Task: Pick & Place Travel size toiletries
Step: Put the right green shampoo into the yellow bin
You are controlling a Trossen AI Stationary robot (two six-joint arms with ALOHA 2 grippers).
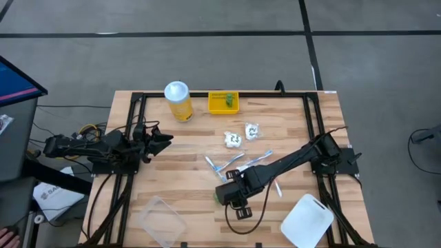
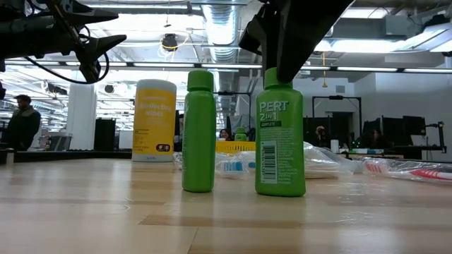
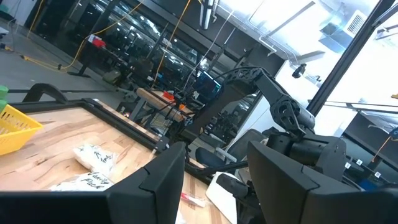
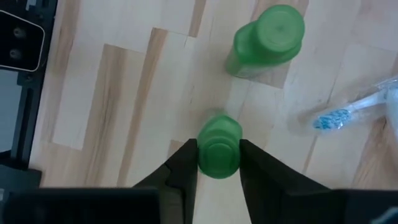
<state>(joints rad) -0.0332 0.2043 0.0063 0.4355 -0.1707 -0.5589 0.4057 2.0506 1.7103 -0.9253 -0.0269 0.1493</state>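
Two small green bottles stand upright on their bases on the wooden table near its front middle: a plain one (image 2: 198, 130) and one printed "PERT" (image 2: 280, 141). My right gripper (image 4: 219, 163) comes down on the printed bottle (image 4: 219, 149) and is shut on its cap; the plain bottle (image 4: 267, 37) stands just beyond. Toothbrushes (image 1: 227, 165) and white packets (image 1: 233, 140) lie behind them. A third green piece (image 1: 229, 101) sits in the yellow tray (image 1: 215, 103). My left gripper (image 3: 211, 186) waits open above the table's left side. My right gripper pinches the printed bottle's round cap (image 4: 219, 134) between its two fingers (image 4: 186, 165), one on either side. The fingers come steeply from above, pointing down. The bottle stands upright with its base on the table (image 2: 280, 192).
A tall yellow jar (image 1: 178, 100) with a white lid stands at the far left. A clear shallow container (image 1: 160, 219) and a white lid (image 1: 307, 222) lie at the near edge. A blue-bristled toothbrush (image 4: 336, 115) lies close to the bottles.
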